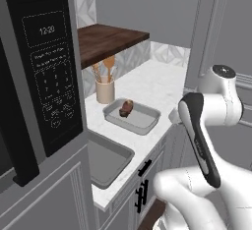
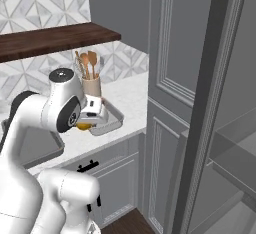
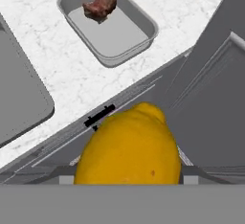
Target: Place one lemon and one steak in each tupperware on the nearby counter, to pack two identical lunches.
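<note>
counter [image 1: 147, 84] white marble | tupperware [image 1: 142, 121] holds steak [image 1: 126, 108] | wooden shelf [image 1: 106, 40] above

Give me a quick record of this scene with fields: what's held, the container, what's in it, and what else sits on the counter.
held: a lemon, carried in the gripper, jaws closed on it
container: grey tupperware on the white counter
contents: one steak at its far end, no lemon yet
nearby: utensil holder with wooden spoons, behind the tupperware
also: grey sink basin to the left
</note>
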{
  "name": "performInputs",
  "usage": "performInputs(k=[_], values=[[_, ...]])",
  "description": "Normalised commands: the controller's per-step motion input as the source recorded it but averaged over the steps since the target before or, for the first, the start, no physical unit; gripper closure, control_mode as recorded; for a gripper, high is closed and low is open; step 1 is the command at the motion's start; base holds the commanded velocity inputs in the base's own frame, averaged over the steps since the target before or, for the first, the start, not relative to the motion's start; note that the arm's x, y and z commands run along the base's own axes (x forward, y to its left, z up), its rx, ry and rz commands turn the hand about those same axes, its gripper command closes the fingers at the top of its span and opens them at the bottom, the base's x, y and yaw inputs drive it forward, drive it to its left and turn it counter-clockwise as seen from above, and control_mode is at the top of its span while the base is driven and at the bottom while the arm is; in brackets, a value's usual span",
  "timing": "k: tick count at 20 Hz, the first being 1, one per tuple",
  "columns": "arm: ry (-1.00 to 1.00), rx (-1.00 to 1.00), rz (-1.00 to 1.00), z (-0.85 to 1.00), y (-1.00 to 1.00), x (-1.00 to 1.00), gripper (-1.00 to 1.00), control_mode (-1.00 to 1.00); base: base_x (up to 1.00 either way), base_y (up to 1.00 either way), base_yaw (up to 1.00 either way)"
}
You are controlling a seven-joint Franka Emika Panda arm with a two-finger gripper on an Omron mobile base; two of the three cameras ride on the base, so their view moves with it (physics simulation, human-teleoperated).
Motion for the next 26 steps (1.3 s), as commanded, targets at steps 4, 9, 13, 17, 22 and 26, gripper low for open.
performInputs(k=[4, 9, 13, 17, 22, 26], values=[[0.0, 0.0, 0.18, -0.08, 0.02, 1.0, 1.0, -1.0, 0.0, 0.0, 0.0], [0.04, 0.0, 0.13, -0.35, 0.16, 1.0, 1.0, -1.0, 0.0, 0.0, 0.0], [0.23, 0.0, 0.02, -0.43, 0.36, 1.0, 1.0, -1.0, 0.0, 0.0, 0.0], [0.54, -0.09, 0.0, -0.13, 0.38, 1.0, 1.0, -1.0, 0.0, 0.0, 0.0], [0.33, -0.11, 0.0, -0.31, 0.11, 0.22, 1.0, -1.0, 0.0, 0.0, 0.0], [-0.09, -0.01, 0.0, -0.97, 0.0, 0.04, 1.0, -1.0, 0.0, 0.0, 0.0]])
